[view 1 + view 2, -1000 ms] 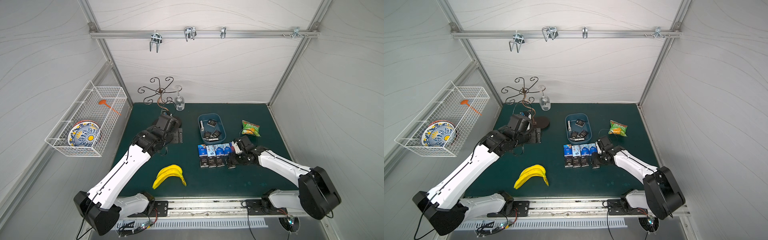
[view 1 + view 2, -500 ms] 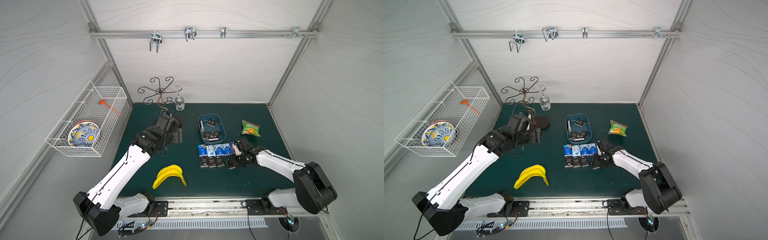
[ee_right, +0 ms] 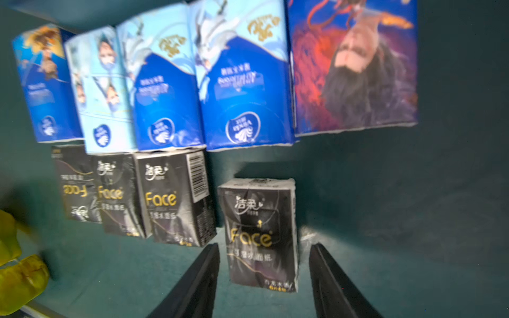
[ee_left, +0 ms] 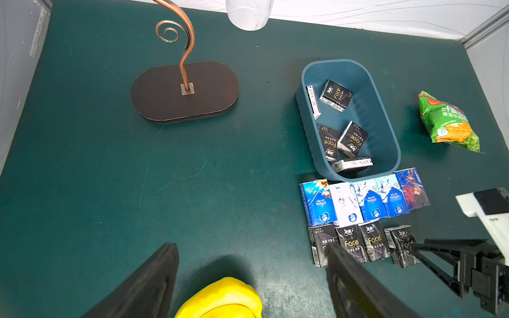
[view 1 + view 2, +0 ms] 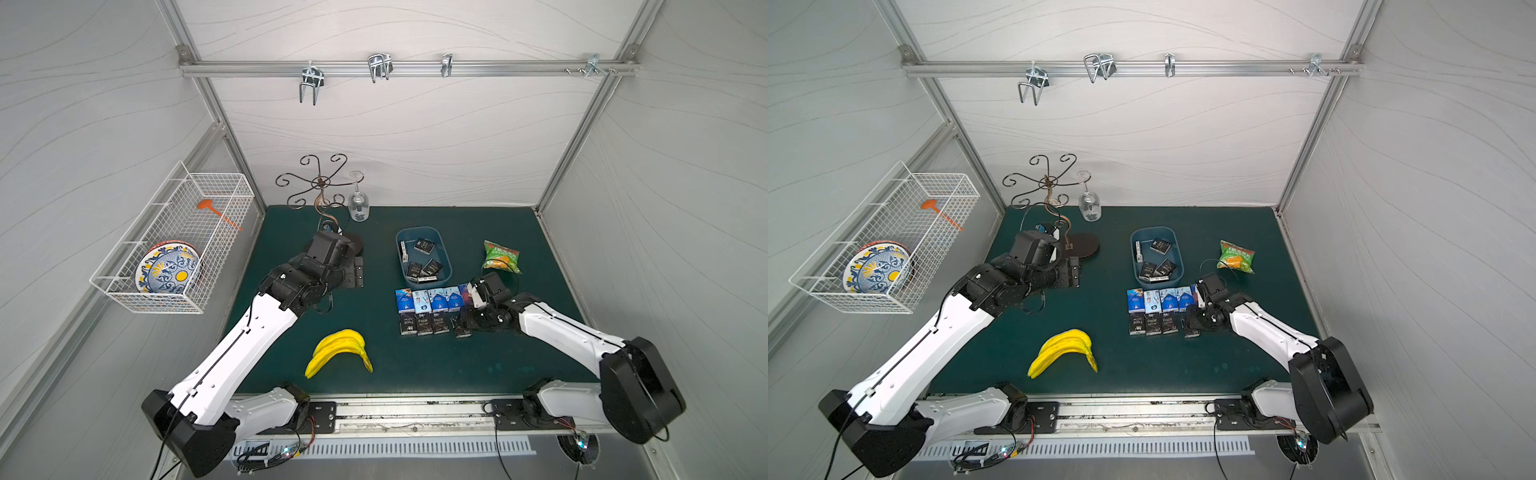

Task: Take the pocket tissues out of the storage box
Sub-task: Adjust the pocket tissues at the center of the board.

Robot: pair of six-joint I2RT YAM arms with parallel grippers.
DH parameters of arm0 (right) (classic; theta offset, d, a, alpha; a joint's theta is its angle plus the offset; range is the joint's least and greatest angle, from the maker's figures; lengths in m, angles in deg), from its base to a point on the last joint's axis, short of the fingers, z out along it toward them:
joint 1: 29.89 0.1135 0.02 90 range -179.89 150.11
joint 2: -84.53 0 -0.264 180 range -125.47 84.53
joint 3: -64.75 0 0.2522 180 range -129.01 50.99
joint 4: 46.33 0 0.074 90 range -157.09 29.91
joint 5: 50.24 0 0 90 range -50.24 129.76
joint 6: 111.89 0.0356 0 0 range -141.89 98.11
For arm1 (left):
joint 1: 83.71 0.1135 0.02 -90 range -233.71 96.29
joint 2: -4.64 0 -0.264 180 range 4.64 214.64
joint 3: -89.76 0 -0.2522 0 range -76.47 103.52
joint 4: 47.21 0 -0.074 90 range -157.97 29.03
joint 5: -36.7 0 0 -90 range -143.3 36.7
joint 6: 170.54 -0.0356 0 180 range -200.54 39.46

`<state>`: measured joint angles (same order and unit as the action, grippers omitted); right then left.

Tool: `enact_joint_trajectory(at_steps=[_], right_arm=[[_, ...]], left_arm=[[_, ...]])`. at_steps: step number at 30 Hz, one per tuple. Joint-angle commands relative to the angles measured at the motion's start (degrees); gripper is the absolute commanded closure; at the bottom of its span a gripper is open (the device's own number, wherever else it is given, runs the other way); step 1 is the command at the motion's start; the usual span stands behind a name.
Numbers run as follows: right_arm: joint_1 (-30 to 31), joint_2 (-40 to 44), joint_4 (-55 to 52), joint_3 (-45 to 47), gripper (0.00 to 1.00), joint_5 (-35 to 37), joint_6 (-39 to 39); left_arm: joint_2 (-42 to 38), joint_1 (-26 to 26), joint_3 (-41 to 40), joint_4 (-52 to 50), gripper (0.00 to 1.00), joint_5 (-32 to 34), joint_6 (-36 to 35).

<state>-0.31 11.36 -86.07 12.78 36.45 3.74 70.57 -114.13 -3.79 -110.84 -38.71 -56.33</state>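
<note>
Packet of black tissues (image 3: 260,234) unmoved on green surface (image 3: 385,220), loose between parted right jaws. Left jaws parted, empty. Blue-grey plastic tub (image 4: 377,110) still stocked.

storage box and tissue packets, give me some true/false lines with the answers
1. The blue-grey plastic storage box is empty. False: several black tissue packets lie in it.
2. The right gripper has its open jaws on either side of a black "Face" packet lying on the green mat. True.
3. The yellow banana bunch lies in the box. False: it lies on the mat, apart from the box.
4. The left gripper is open and holds nothing. True.
</note>
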Motion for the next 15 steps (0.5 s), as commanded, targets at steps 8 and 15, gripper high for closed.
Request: enact_joint_trajectory(at_steps=[8, 15], right_arm=[[-0.93, -2.01, -1.16, 0.85, 0.50, 1.42, 0.37], [-0.98, -5.93, 1.11, 1.30, 0.59, 0.85, 0.60]], left_arm=[[-0.94, 0.14, -0.27, 1.96, 0.13, 0.36, 0.06], [-1.11, 0.13, -0.61, 2.11, 0.13, 0.41, 0.05]])
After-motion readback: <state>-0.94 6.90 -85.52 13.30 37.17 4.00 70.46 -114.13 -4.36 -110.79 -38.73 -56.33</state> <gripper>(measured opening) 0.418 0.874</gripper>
